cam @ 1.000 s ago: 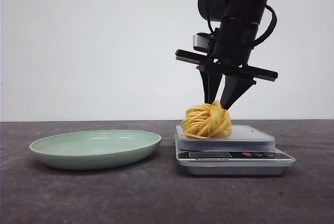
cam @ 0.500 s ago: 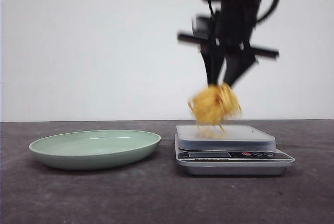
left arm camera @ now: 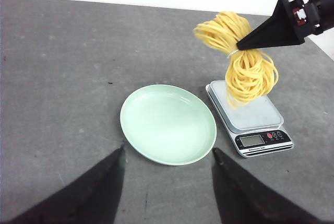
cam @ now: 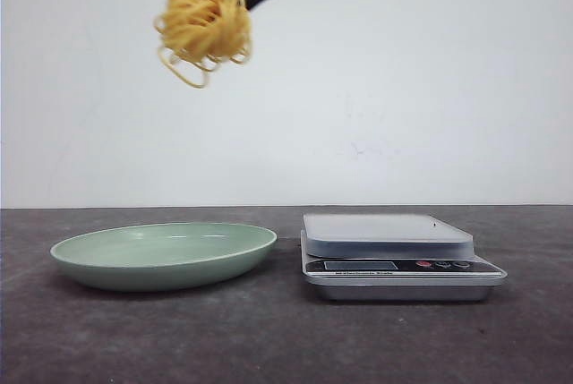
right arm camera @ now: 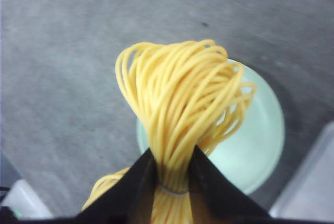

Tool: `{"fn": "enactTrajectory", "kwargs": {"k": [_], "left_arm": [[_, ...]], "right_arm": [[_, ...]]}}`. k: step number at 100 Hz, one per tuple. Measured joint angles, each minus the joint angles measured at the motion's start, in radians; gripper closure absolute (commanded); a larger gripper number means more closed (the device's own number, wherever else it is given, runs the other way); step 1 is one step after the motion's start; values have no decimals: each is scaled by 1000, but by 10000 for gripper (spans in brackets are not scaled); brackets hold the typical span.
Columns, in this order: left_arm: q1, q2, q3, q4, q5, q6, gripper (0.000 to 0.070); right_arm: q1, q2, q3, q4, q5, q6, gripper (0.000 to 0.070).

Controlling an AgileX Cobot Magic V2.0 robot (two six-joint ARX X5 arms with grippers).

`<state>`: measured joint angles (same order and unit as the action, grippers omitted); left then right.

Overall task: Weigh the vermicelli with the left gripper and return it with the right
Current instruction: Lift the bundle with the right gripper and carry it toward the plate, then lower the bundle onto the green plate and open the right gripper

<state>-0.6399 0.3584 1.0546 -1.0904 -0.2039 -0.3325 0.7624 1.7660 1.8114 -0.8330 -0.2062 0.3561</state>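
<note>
The left gripper (left arm camera: pixel 167 182) hangs open and empty, back from the plate (cam: pixel 107 263). High above the plate — roughly over it, seen from the right wrist — the vermicelli (cam: pixel 204 28) dangles, pinched in the right gripper (right arm camera: pixel 172 174) (well clear of the scale (cam: pixel 394 263)). Lowering is the likely next move.

I can't read any text from here. The scale (cam: pixel 398 254) has a small display window (cam: pixel 360 266) on its front panel, with a line of tiny print under it, but in the front view it is too small and blurred to make out. In the left wrist view the same display (left arm camera: pixel 252 140) shows no digits I can read, and the buttons (left arm camera: pixel 274 134) beside it carry no legible marks.
</note>
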Motion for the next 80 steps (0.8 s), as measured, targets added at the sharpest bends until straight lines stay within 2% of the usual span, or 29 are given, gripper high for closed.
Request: {"fn": "enactTrajectory", "kwargs": {"k": [23, 46, 80], "left_arm": [[0, 0, 0, 0, 0, 0, 388], [0, 0, 0, 0, 0, 0, 388], [0, 0, 0, 0, 0, -1, 388]], "right_arm": [[7, 63, 0, 113, -3, 63, 700], [-10, 182, 0, 113, -52, 90, 700], [-14, 359, 0, 122, -53, 124, 700]]}}
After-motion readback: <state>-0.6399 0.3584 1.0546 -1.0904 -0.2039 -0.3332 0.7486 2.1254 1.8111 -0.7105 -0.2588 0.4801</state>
